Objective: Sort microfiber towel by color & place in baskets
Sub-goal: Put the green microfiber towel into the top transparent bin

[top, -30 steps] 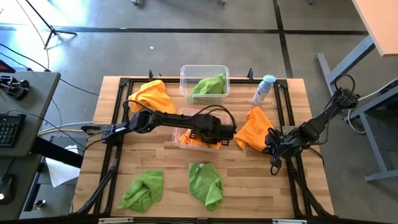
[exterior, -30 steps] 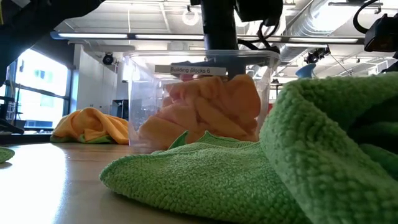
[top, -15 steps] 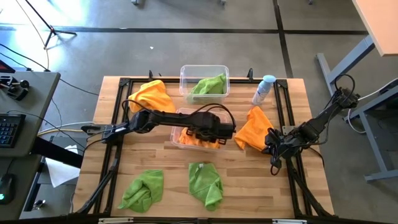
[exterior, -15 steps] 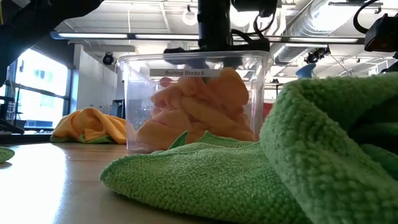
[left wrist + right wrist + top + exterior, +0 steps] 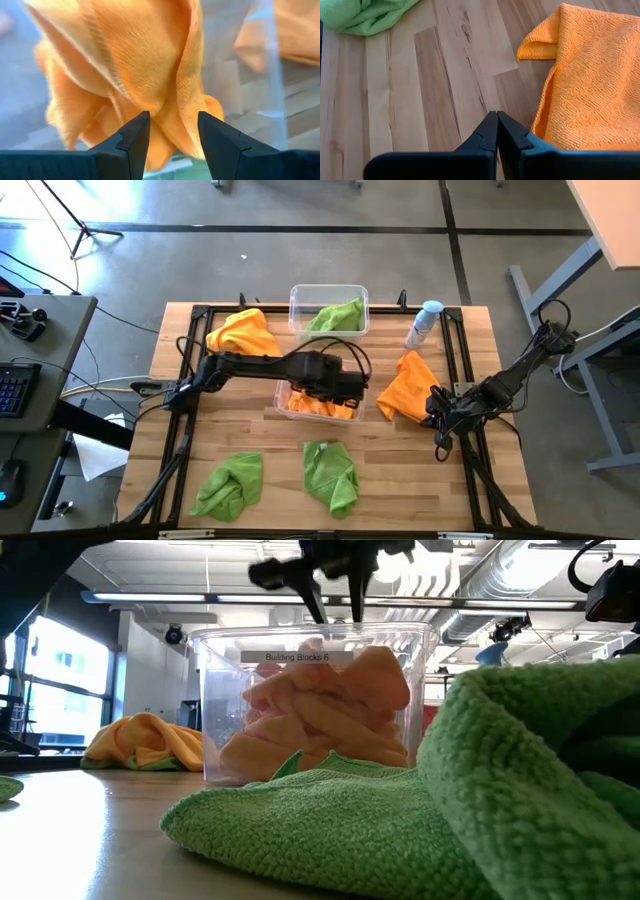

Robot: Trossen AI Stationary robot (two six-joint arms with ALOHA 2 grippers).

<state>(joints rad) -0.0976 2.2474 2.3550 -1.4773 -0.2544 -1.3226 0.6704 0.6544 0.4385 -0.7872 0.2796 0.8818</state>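
The near see-through basket (image 5: 282, 408) at mid-table holds bunched orange towels (image 5: 320, 715). My left gripper (image 5: 338, 608) hangs open just above its rim, with the orange towels (image 5: 135, 60) below the fingertips and apart from them in the low view. The far basket (image 5: 296, 292) holds a green towel (image 5: 338, 316). Loose orange towels lie at the far left (image 5: 240, 332) and right of the near basket (image 5: 400, 385). Two green towels (image 5: 230, 485) (image 5: 330, 475) lie near the front edge. My right gripper (image 5: 497, 120) hangs shut above the wood beside the right orange towel (image 5: 590, 80).
A pale spray bottle (image 5: 423, 325) stands at the far right, next to the far basket. A black frame (image 5: 190, 380) runs along the table's edges. In the low view a green towel (image 5: 400, 820) fills the foreground. Bare wood (image 5: 400, 470) lies at the near right.
My left gripper has opened and let go of an orange towel, which now rests in the near basket. The gripper has risen above the rim and drawn a little toward the table's left. The basket has shifted slightly.
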